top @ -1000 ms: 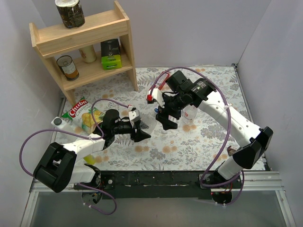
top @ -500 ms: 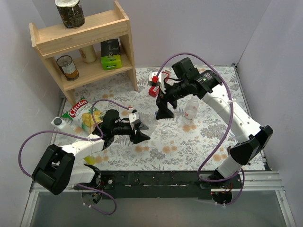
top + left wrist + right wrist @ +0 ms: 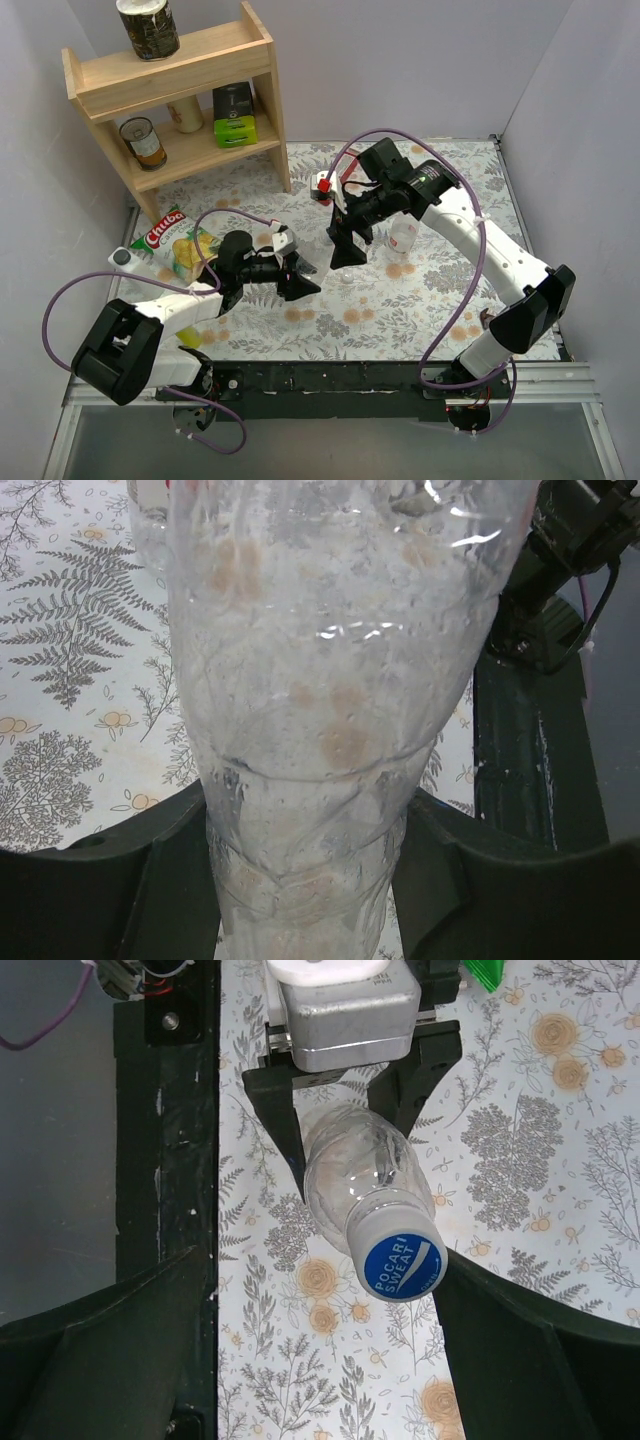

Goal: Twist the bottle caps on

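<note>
My left gripper [image 3: 298,275] is shut on the plain clear bottle [image 3: 320,680], holding it tilted over the table; its fingers [image 3: 470,880] press the bottle's lower body. In the right wrist view the bottle [image 3: 365,1175] points toward the camera with the blue-and-white cap [image 3: 402,1262] sitting on its neck. My right gripper [image 3: 320,1360] is open wide, one finger on each side of the cap and apart from it; in the top view it [image 3: 348,252] hangs just right of the left gripper. The labelled bottle [image 3: 403,235] stands upright behind my right arm; its top looks whitish.
A wooden shelf [image 3: 180,100] with cans and a green box stands at the back left. A chips bag [image 3: 175,243] lies at the left edge. The black base rail [image 3: 350,378] runs along the near edge, also in the right wrist view [image 3: 165,1160].
My right gripper lifted away toward the back, then came down again over the bottle's neck, its wrist turned. My left gripper has kept the bottle nearly still.
</note>
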Action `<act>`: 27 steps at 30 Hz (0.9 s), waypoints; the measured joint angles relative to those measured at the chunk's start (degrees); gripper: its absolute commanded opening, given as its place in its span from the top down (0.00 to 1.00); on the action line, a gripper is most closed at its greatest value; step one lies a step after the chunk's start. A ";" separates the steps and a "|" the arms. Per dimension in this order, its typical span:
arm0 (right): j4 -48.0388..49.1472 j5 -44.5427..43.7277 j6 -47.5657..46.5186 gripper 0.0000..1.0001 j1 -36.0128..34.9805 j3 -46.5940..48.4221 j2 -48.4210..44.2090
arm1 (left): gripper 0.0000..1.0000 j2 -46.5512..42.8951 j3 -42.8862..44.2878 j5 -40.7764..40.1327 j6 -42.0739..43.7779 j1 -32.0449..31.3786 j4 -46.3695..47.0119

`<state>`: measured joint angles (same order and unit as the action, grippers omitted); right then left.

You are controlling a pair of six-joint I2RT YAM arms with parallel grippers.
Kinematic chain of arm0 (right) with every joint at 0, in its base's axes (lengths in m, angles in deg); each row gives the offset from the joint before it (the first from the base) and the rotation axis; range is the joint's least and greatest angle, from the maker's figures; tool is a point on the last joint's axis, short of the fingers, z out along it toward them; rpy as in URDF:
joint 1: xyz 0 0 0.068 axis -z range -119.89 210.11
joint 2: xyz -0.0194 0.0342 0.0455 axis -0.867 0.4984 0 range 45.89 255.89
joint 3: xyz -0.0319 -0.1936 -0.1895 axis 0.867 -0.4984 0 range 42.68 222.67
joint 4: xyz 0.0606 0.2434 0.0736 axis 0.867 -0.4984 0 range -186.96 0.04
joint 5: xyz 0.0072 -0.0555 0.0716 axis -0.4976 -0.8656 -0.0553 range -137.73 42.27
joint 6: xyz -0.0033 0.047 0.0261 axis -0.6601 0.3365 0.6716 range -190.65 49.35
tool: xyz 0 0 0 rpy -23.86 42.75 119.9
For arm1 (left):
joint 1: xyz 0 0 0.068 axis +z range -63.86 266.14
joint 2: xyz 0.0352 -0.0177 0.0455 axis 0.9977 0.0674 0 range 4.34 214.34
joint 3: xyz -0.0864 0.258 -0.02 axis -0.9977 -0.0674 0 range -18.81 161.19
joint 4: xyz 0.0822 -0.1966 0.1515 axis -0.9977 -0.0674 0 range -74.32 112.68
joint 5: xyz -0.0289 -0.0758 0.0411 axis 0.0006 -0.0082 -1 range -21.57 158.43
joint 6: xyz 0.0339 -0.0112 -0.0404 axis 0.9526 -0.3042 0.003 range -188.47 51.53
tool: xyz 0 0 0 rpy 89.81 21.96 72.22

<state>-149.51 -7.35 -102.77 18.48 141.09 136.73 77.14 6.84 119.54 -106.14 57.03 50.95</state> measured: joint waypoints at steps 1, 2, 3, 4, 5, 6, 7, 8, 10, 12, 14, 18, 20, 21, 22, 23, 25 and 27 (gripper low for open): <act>0.20 -0.61 0.00 0.02 0.00 -0.07 -0.22 | 1.00 0.11 0.00 0.00 -0.90 0.00 0.61; 0.39 -1.22 0.02 0.02 -0.02 -0.09 -0.46 | 1.00 0.11 0.00 0.00 -1.79 0.00 1.16; 0.74 -1.81 0.04 0.02 -0.07 -0.26 -0.81 | 1.00 0.11 0.00 -0.02 -2.78 0.00 1.75; 1.01 -2.64 0.13 0.02 -0.09 -0.48 -1.20 | 1.00 0.13 0.00 -0.04 -3.76 0.02 2.36; 1.09 -3.37 0.20 0.02 -0.09 -0.74 -1.60 | 1.00 0.13 0.00 -0.15 -4.72 0.07 2.95; 0.92 -4.09 0.28 0.02 -0.09 -0.90 -1.92 | 1.00 0.13 0.00 -0.37 -5.64 0.15 3.54; 0.90 -4.57 0.37 0.02 -0.09 -1.16 -2.25 | 1.00 0.13 0.00 -0.90 -6.40 0.20 4.04; 0.79 -5.09 0.39 0.02 -0.13 -1.49 -2.64 | 1.00 0.17 0.00 -1.18 -7.28 0.39 4.48; 0.33 -5.79 0.37 0.02 -0.22 -1.84 -3.06 | 1.00 0.17 -0.02 -1.64 -8.02 0.55 5.03; -0.39 -6.23 0.31 0.04 -0.37 -1.84 -3.28 | 1.00 0.17 -0.02 -2.05 -8.46 0.61 5.27; -0.72 -7.21 0.44 0.03 -0.42 -1.84 -3.39 | 1.00 0.17 -0.04 -2.01 -7.85 0.63 5.16; -0.52 -9.79 1.01 0.02 0.00 -1.53 -3.37 | 1.00 0.17 -0.04 -0.44 -3.89 0.63 3.15; -0.50 -10.27 1.38 0.02 0.66 0.68 -2.23 | 1.00 0.17 -0.04 0.72 -1.60 0.63 1.11; -0.11 -10.14 1.49 0.02 0.85 2.27 -1.31 | 1.00 0.17 -0.04 1.18 -0.57 0.61 0.02; 0.15 -9.92 1.51 0.02 1.05 3.23 -0.63 | 1.00 0.17 0.00 1.62 0.26 0.59 -0.98; 0.20 -9.55 1.53 0.02 1.18 4.57 0.24 | 1.00 0.17 0.02 2.03 0.92 0.59 -1.79; 0.66 -8.22 1.33 0.02 1.05 6.51 1.95 | 1.00 0.17 0.22 2.51 1.60 0.55 -2.95; 0.76 -6.93 0.61 0.02 0.37 7.23 3.13 | 1.00 0.17 0.59 2.78 1.84 0.48 -3.52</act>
<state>-148.75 -14.28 -102.16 18.85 148.32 139.86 77.31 7.43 122.32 -104.31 57.51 47.43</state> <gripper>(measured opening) 0.983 0.531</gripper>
